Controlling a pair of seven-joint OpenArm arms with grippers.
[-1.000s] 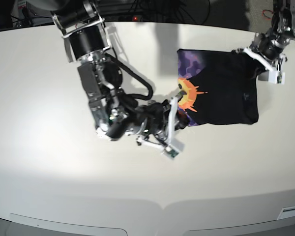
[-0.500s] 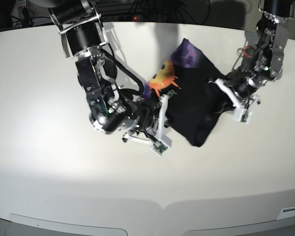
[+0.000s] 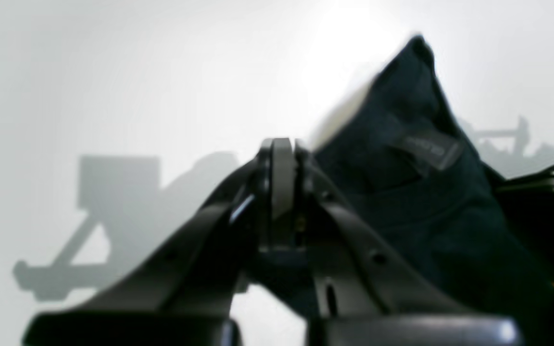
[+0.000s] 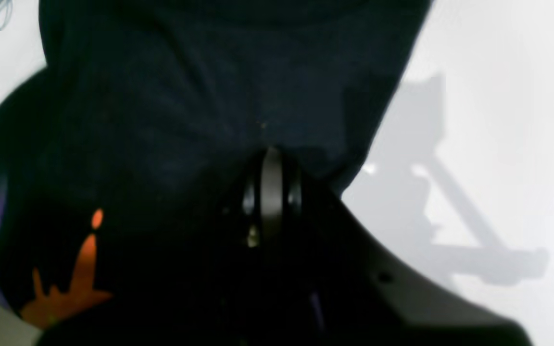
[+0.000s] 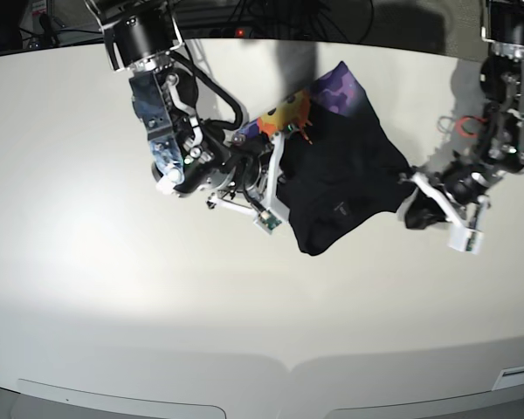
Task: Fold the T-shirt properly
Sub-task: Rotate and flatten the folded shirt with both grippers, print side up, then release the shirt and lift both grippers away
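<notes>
The black T-shirt (image 5: 341,175) hangs bunched between my two arms above the white table (image 5: 113,297), its orange and purple print (image 5: 290,112) turned to the far side. My right gripper (image 5: 278,155) is shut on the shirt's left edge; in the right wrist view its shut fingertips (image 4: 270,166) are buried in black cloth (image 4: 171,96), with orange print (image 4: 75,283) at lower left. At the shirt's right corner, my left gripper (image 5: 412,190) is also shut on it. The left wrist view shows those fingertips (image 3: 282,149) pressed together, with dark fabric and a neck label (image 3: 426,149) rising beside them.
Cables and dark equipment (image 5: 244,22) line the table's curved far edge. The table's front edge (image 5: 288,367) runs along the bottom of the base view. Both arms cast shadows on the tabletop.
The left arm has swung from the far right corner toward the front, pulling its corner of the shirt along. The right arm has drawn back, so the shirt has turned and bunched up.
</notes>
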